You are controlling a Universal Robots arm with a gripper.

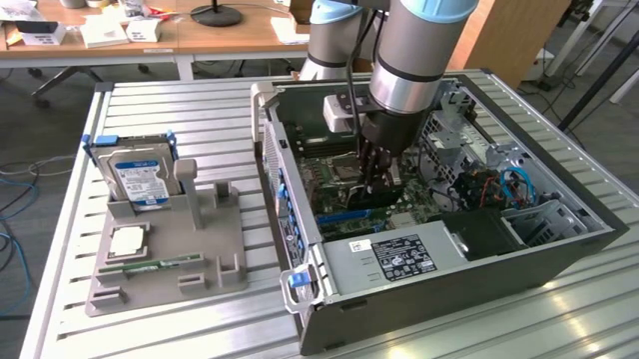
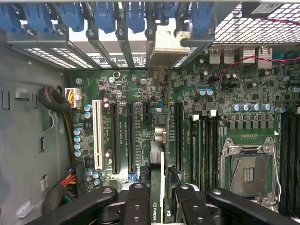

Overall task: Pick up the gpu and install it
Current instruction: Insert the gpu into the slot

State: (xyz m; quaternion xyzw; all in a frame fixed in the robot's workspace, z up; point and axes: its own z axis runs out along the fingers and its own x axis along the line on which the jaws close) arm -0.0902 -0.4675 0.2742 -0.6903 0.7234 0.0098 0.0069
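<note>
The slatted table (image 1: pixel 170 112) carries the open case (image 1: pixel 559 258), lying on its side, and my arm (image 1: pixel 414 52) reaches down into it from the far side. Inside, the motherboard (image 2: pixel 140 84) lies flat, with the power supply (image 1: pixel 399 258) at the case's near end. On the exterior view's left, well apart from the case, a grey holder (image 1: pixel 215 254) carries an upright hard drive (image 1: pixel 137 176). My gripper (image 1: pixel 379 179) hangs over the board, fingers (image 2: pixel 136 201) clamped on the gpu (image 2: pixel 158 178) – the card stands on edge between them, in line with the long black slots (image 2: pixel 115 138), one to either side. Its silver bracket (image 2: pixel 164 44) sits at the case wall, under the row of blue clips (image 2: pixel 103 16). Whether the card's edge touches a slot I cannot tell. The CPU socket (image 2: pixel 248 173) lies beside the slots, apart from the card.
</note>
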